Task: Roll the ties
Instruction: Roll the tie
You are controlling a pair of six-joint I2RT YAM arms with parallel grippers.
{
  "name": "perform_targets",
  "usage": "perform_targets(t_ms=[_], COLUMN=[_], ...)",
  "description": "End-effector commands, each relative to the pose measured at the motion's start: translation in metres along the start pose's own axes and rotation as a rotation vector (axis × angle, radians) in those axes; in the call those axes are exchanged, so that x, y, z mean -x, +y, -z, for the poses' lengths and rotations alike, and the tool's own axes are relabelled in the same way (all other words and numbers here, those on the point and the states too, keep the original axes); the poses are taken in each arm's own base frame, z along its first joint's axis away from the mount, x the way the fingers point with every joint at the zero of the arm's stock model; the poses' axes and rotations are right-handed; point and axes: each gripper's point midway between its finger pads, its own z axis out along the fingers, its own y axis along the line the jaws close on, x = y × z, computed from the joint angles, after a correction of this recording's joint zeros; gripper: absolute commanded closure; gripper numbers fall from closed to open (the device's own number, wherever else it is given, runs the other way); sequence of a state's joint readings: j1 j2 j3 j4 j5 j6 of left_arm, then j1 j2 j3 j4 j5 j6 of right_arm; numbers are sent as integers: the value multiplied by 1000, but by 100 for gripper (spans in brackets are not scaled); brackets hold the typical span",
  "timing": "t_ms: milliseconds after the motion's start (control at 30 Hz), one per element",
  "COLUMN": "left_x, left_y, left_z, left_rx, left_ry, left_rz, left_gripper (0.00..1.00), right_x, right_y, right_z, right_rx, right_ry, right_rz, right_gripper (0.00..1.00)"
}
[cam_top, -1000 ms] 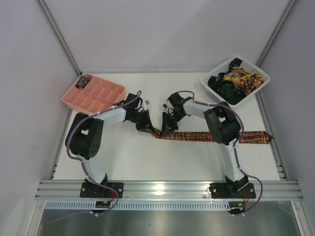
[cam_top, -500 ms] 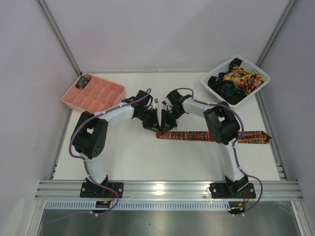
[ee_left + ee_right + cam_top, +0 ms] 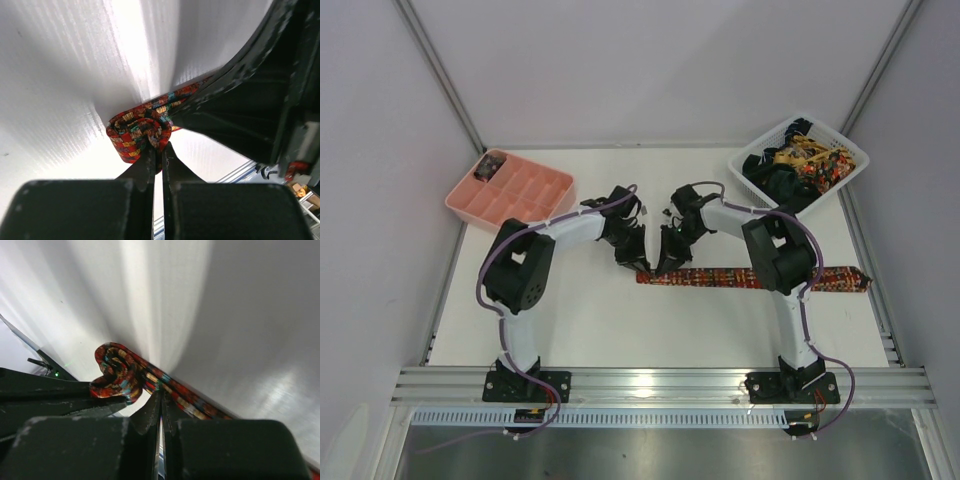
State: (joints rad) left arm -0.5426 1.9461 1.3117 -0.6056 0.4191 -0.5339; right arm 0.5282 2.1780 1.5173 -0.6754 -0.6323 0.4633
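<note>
Top external view: white basket (image 3: 835, 137), taken as landmark, holds tangled ties (image 3: 800, 165) judged not yet rolled. One patterned tie (image 3: 750, 277) is laid flat in front of it, running leftward, mostly unrolled. A small red-orange-yellow-black coil (image 3: 140, 131), begun at the end farthest from the basket, is pinched by the closed left gripper (image 3: 156, 147); the right gripper (image 3: 160, 395) is closed beside the coil, its hold uncertain.

Tie (image 3: 720, 276) spans table's right half (front free; basket (image 3: 855, 160), tray (image 3: 520, 190) behind).
</note>
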Motion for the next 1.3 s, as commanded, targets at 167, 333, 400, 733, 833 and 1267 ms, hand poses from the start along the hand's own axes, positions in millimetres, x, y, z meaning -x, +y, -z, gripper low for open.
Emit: perform_targets(t_ms=[167,333,400,733,833,1267], left_x=[1,-4,-2,-13,-11,-10], left_y=[-23,-23,-26,-25,-26,-25], left_z=[-5,-9,-6,-7,-6,-7], left_rx=[-52,-86,-110,-164,-166,-166], left_ry=[-17,-31,-54,-92,-91,-94], left_rz=[-22,-37,-49,-87,-96,-105], left_gripper=[73,61,59,50,46,44], right_x=[16,25,29,14,6,-23], right_y=[7,13,16,48,54,24], right_z=[28,38,43,50,48,26], right_rx=[19,61,75,213,232,165], right_ry=[-91,-104,-110,-22,1,75], right_rz=[4,-19,-18,3,27,3], right_gripper=[94,94,94,94,94,95])
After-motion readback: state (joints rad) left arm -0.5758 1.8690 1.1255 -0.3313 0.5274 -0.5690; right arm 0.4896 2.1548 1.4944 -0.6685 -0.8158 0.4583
